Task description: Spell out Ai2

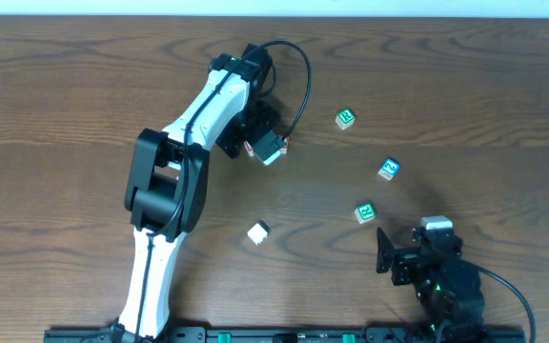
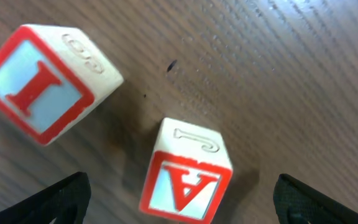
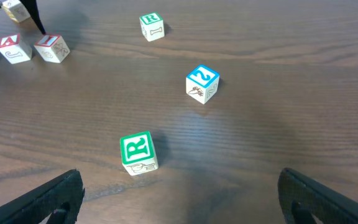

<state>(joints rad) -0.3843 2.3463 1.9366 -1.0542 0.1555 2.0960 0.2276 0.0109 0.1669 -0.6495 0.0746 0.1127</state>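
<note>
The red "A" cube (image 2: 188, 180) lies on the wood between the open fingers of my left gripper (image 2: 182, 208), untouched by them. The red "I" cube (image 2: 42, 81) lies close by, to the right of it. Both also show far off in the right wrist view, the A (image 3: 14, 48) beside the I (image 3: 51, 48). In the overhead view my left gripper (image 1: 267, 148) hovers over them and mostly hides them. The blue "2" cube (image 1: 389, 169) (image 3: 202, 83) lies apart at the right. My right gripper (image 1: 408, 243) (image 3: 179, 205) is open and empty, near the front right.
Two green-marked cubes lie near the "2": one further back (image 1: 346, 117) (image 3: 151, 27), one nearer the right gripper (image 1: 365, 211) (image 3: 137, 152). A plain white cube (image 1: 258, 232) lies front of centre. The left arm stretches across the table's left half.
</note>
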